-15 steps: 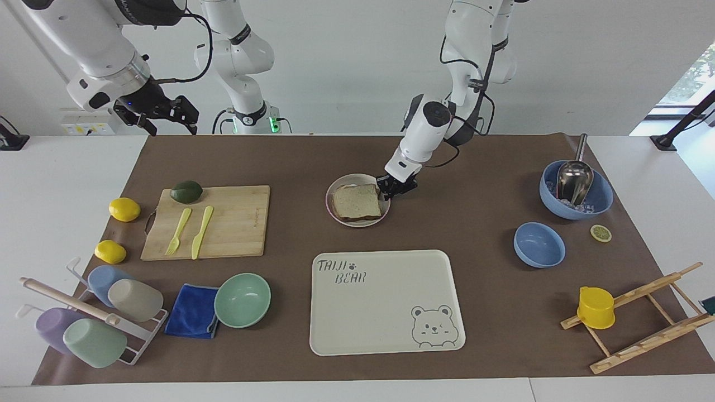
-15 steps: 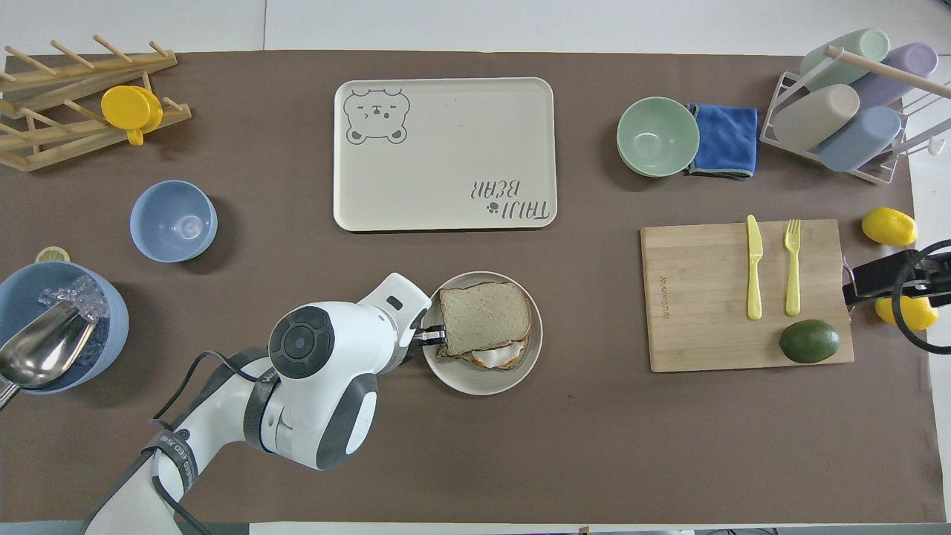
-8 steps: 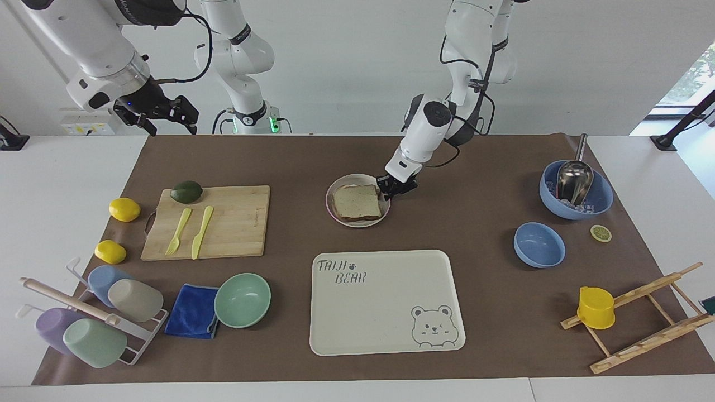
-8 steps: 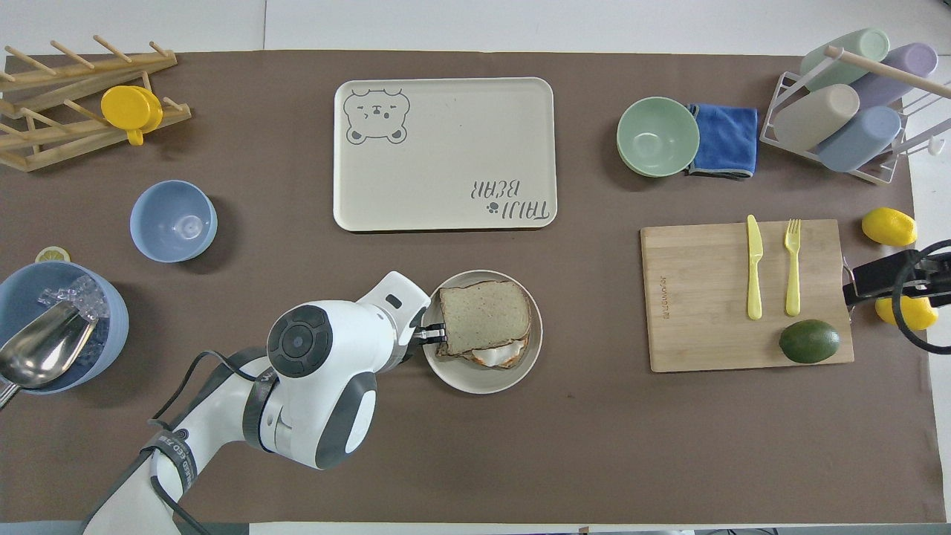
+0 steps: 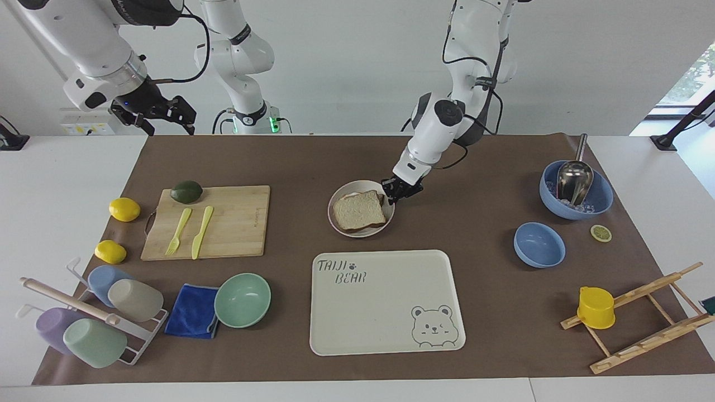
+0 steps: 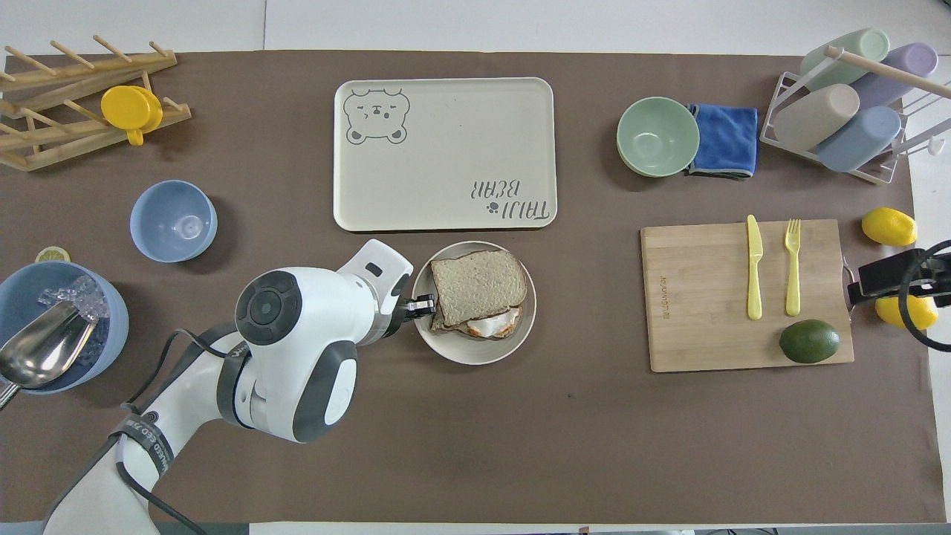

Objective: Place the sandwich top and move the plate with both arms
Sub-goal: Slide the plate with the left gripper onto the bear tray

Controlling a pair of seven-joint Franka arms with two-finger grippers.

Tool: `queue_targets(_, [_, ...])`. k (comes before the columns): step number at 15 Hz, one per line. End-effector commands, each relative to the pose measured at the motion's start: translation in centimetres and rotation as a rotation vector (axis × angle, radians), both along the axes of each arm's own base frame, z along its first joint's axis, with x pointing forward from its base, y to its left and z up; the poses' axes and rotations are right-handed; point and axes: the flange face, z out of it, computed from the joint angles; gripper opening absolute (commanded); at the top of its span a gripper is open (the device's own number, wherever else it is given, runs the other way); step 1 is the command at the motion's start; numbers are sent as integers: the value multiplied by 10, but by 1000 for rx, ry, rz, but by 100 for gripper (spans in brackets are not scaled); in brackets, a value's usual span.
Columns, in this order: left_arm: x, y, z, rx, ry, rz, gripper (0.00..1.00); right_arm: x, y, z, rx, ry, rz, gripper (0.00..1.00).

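Mid-table, left gripper [image 5: 397, 191] pinching the plate [image 5: 342, 225] rim, sandwich top [image 5: 358, 210] aboard; keep it level. Right gripper [image 5: 162, 115], jaws spread, waits over its corner.

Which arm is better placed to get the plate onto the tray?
Left. Its pincer is at the plate rim, sandwich top already on, with the tray just beside the plate. The right pincer waits at its own end by the cutting board.

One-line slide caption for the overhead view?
Left gripper grips the plate rim, sandwich top on the egg slice.
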Motion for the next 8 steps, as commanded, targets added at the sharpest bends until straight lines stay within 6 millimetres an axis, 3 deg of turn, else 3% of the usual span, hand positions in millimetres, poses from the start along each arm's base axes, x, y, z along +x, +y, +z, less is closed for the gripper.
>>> queue_targets(1, [27, 17, 33, -30, 23, 35, 0, -3, -6, 2, 8, -16, 6, 100])
queue_targets(4, [48, 21, 50, -68, 14, 72, 0, -4, -6, 2, 8, -13, 4, 100])
queue_targets(6, [75, 38, 56, -91, 8, 121, 0, -5, -4, 1, 4, -5, 8, 100])
queue_targets(8, [102, 43, 75, -104, 29, 124, 0, -5, -2, 1, 4, -6, 12, 100])
